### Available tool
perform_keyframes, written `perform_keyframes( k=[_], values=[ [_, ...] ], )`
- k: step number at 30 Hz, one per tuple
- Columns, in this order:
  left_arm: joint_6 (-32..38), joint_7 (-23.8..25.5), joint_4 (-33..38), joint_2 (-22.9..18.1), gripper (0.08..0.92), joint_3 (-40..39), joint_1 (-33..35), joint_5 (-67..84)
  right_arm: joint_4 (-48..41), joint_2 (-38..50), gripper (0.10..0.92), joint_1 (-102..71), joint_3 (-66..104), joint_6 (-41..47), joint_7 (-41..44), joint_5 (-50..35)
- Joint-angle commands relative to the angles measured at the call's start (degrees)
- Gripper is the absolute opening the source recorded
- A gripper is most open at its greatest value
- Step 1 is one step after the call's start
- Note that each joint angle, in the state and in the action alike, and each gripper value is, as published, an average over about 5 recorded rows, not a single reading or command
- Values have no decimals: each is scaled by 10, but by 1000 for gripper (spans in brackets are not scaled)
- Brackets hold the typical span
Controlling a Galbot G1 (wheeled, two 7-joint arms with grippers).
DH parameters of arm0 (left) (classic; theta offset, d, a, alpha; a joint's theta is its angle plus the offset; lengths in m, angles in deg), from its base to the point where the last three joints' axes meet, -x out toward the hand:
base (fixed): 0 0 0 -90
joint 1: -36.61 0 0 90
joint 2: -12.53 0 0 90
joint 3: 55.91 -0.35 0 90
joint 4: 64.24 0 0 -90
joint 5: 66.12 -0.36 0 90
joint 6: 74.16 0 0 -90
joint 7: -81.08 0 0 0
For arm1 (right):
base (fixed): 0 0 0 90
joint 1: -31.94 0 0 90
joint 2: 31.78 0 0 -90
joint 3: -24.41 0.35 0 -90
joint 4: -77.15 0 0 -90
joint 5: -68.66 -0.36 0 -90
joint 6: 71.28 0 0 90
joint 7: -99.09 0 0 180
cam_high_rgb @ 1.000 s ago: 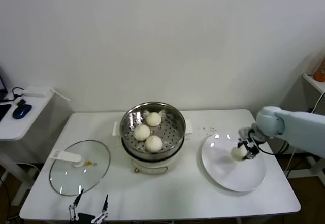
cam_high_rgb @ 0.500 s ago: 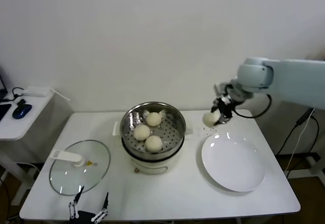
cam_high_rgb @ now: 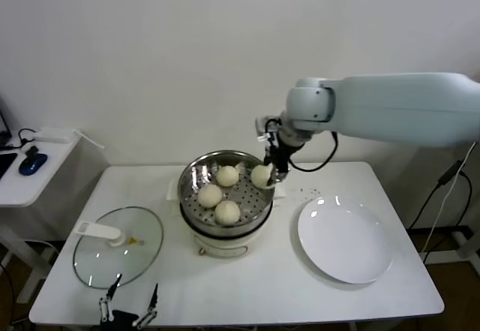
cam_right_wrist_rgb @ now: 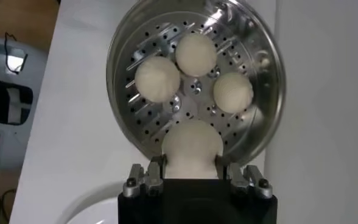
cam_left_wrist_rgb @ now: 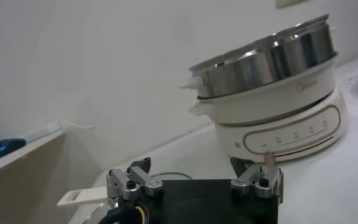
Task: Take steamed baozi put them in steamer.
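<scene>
**Q:** Where's the last bun?

**Me:** I've got the fourth baozi (cam_high_rgb: 261,175) clenched in the right tool (cam_high_rgb: 270,173), hanging over the right inner edge of the steamer (cam_high_rgb: 193,172). The right wrist view shows it pinched between the two fingers (cam_right_wrist_rgb: 147,177), with the perforated floor directly below. The other three buns (cam_high_rgb: 217,194) already lie in the basket: one far, one left, one near. The free spot is on the right side of the floor, almost under what I'm holding.

**Q:** So which way does the next move go?

**Me:** My judgement is mostly straight down, perhaps a touch leftward to clear the rim. The bun is round, so there's no long axis to line up. The right arm is the only one near; the left tool (cam_left_wrist_rgb: 194,185) is parked low at the near left edge of the bench (cam_high_rgb: 270,286), fingers spread apart and holding nothing, with the steamer's base off in its view.

**Q:** What's changed?

**Me:** A second ago that bun was on the white plate (cam_high_rgb: 345,260) with my tool around it. Half a second ago it was in the air past the plate's far edge. Now it has crossed left to the basket, and the plate is bare. The glass lid (cam_high_rgb: 116,254) on the left hasn't shifted.

**Q:** Any risk?

**Me:** Letting go too high might let it roll against the far bun or bounce off the rim.
</scene>
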State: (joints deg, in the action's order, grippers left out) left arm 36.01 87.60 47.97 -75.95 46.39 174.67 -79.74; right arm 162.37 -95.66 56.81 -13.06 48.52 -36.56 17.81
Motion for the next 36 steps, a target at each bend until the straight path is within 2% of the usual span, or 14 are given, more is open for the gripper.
perform_keyframes(
  k=[1,9,20,23,30,33,36],
  values=[
    [-1,2,-4,1,823,2,1,2,-135,-92,560,-114,25,16,4,13],
    [2,2,-12,3,823,6,0,3,-191,-109,560,-177,63,10,6,58],
    [0,2,-16,3,823,5,-5,5,-194,-98,564,-192,81,-4,17,72],
    [1,2,-16,2,823,4,-5,5,-194,-90,612,-185,92,-7,18,70],
    [0,2,-14,1,823,4,-5,4,-151,-25,795,-56,11,-60,80,13],
    [-1,2,-11,0,823,2,-3,3,-117,22,819,5,-25,-86,103,-15],
    [-1,2,-8,-1,823,3,-2,3,-78,94,822,20,-7,-81,51,-14]
  ],
)
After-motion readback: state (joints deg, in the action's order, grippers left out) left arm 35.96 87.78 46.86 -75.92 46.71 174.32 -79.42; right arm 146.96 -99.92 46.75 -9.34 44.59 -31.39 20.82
